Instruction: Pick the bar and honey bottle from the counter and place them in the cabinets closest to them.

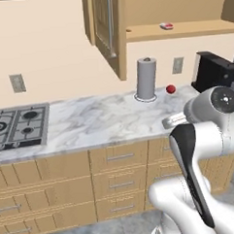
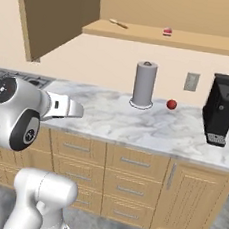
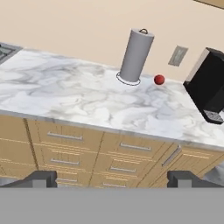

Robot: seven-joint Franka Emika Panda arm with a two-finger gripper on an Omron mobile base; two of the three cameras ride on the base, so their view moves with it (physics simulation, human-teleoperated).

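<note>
I see the bar up on the cabinet shelf, well above my wide-open, empty gripper, which faces the marble counter

Ahead of the spread fingertips, the near stretch of the counter lies bare, with open air above it for a pass straight forward. Further ahead and slightly right stands the tall grey cylinder with the small red ball just beside it, and the black machine blocks the far right (against the wall). Above, the open cabinet door juts out left of the shelf.
</note>
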